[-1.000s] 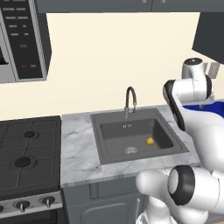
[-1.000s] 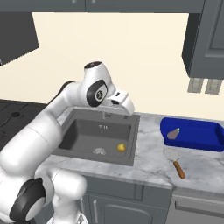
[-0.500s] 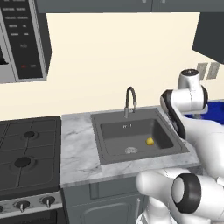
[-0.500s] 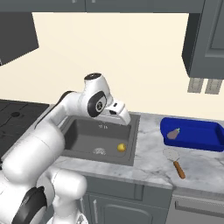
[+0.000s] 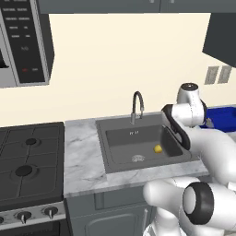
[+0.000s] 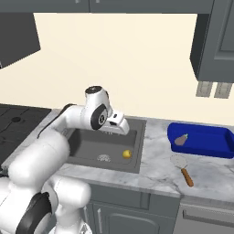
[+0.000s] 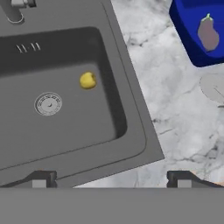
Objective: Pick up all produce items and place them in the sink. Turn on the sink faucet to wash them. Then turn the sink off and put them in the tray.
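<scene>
Away from the tray (image 6: 201, 139), where the eggplant (image 6: 181, 140) is lying, the empty gripper (image 7: 111, 177) with jaws spread wide is hovering over the sink (image 7: 61, 105), likely needing to descend onto the lemon (image 7: 88, 80) beside the drain.

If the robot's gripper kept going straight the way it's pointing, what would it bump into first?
Most likely the sink's right rim, near where it meets the marble counter. The open gripper points down there; the yellow fruit lies off to one side in the basin. Depth is hard to judge.
</scene>
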Motion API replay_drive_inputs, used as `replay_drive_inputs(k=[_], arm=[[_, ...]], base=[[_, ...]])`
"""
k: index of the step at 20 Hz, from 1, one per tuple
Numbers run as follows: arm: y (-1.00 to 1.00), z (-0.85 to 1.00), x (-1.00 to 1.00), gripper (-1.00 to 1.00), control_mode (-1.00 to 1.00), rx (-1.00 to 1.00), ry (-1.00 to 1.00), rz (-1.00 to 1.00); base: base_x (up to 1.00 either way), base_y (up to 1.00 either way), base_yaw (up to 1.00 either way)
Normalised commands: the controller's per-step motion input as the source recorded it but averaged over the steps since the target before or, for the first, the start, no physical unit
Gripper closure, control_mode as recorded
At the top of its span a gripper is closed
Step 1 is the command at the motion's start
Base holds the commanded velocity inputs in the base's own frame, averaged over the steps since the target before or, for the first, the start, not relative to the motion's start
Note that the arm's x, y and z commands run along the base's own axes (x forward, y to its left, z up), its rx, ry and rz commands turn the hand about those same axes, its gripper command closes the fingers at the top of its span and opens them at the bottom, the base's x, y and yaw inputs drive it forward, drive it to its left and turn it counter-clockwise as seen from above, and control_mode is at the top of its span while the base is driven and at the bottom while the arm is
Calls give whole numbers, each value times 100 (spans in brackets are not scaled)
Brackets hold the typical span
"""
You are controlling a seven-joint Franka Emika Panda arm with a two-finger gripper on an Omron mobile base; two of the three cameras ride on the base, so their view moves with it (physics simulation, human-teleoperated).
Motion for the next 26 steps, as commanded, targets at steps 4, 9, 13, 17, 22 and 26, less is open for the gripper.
replay_drive_inputs(k=[4, 9, 13, 17, 22, 26], arm=[[21, -28, 63, -100, -100, 3, 0, 5], [7, -39, 50, -100, -100, 1, 3, 3], [0, -48, 33, -100, -100, 0, 6, 1], [0, -46, 34, -100, -100, 0, 5, 0], [2, -37, 28, -100, -100, 0, 4, 0], [1, -30, 19, -100, -100, 0, 3, 0]], base=[[0, 0, 0], [0, 0, 0], [0, 0, 0], [0, 0, 0], [0, 0, 0], [0, 0, 0]])
